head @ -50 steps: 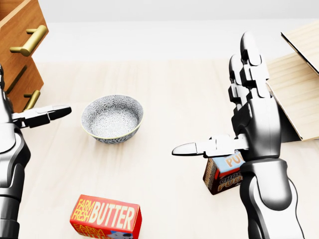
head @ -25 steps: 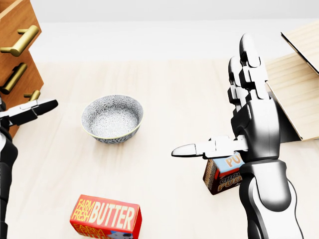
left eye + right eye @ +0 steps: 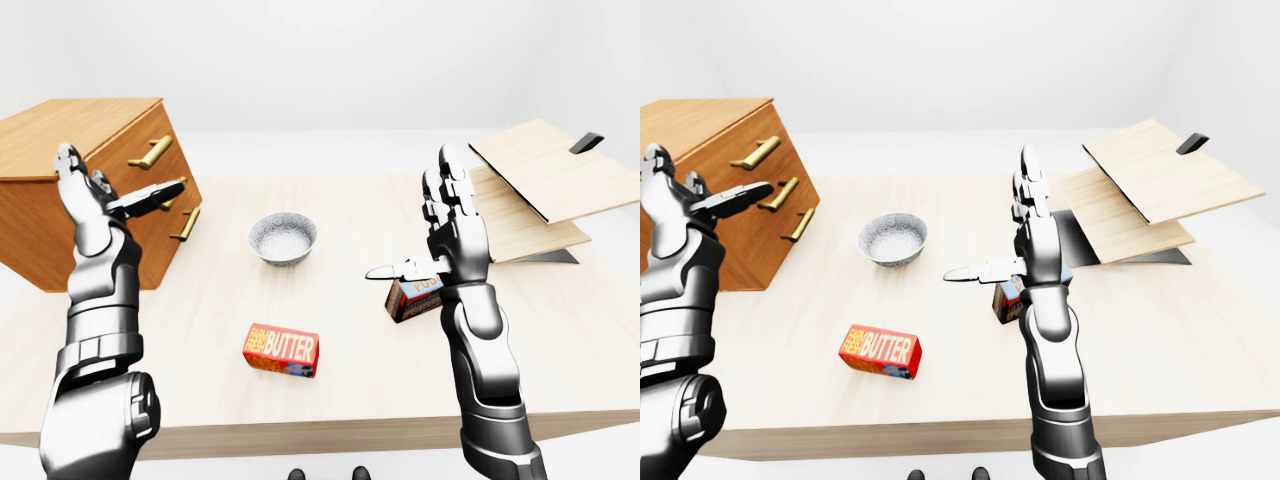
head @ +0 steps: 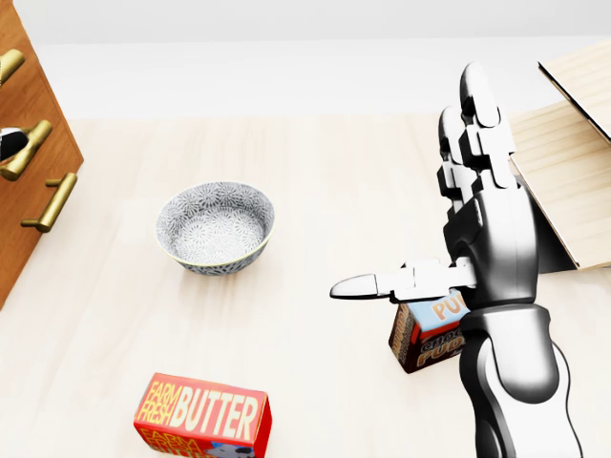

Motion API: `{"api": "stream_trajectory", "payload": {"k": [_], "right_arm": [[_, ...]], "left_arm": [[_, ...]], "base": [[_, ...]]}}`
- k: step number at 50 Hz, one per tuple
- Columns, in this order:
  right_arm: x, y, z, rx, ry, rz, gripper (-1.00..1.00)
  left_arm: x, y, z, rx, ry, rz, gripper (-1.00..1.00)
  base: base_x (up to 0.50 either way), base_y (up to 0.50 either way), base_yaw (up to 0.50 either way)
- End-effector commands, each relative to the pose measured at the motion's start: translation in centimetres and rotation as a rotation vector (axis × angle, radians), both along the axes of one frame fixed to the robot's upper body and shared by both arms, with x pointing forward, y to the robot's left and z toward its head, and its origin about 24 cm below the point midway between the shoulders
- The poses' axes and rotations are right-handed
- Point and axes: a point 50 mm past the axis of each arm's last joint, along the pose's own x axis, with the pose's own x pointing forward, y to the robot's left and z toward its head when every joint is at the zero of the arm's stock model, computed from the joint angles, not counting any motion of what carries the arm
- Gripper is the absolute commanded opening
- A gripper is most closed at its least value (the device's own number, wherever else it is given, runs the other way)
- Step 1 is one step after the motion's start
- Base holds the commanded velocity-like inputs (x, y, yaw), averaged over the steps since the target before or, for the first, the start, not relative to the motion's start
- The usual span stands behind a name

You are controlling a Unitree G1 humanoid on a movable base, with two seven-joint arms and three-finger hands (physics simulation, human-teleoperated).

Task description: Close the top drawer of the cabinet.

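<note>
The wooden cabinet stands at the left of the left-eye view, with three brass handles on its drawer fronts. The top drawer's handle lies in line with the two below it, and the fronts look flush. My left hand is raised before the cabinet with its fingers spread open. Its thumb points at the middle handle, holding nothing. In the head view part of the cabinet's front shows, with the three handles and the tip of my left thumb. My right hand is upright and open, with nothing in it, over a small carton.
A patterned bowl sits mid-table. A red butter box lies near the bottom edge. The small carton stands under my right hand. Tilted wooden boards rest at the right. The table's near edge runs along the bottom.
The top drawer's front and handle slid left into the cabinet, ending flush with the drawers below. My left hand moved left with it, nearly leaving the head view. The right hand stayed still.
</note>
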Motion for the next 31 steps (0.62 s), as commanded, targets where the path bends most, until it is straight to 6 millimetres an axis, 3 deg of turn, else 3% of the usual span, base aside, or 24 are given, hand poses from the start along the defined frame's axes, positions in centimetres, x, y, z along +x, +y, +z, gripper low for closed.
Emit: {"api": "stream_trajectory", "payload": {"k": [1, 31], "right_arm": [[0.0, 0.1, 0.0, -0.001, 0.001, 0.000, 1.00], [0.0, 0.0, 0.0, -0.004, 0.001, 0.000, 1.00]], "left_arm": [[-1.4, 2.8, 3.6, 0.045, -0.087, 0.088, 1.00], [-2.4, 4.8, 3.8, -0.021, -0.111, 0.113, 1.00]], "base": [[0.00, 0.00, 0.00], [0.00, 0.00, 0.00]]}}
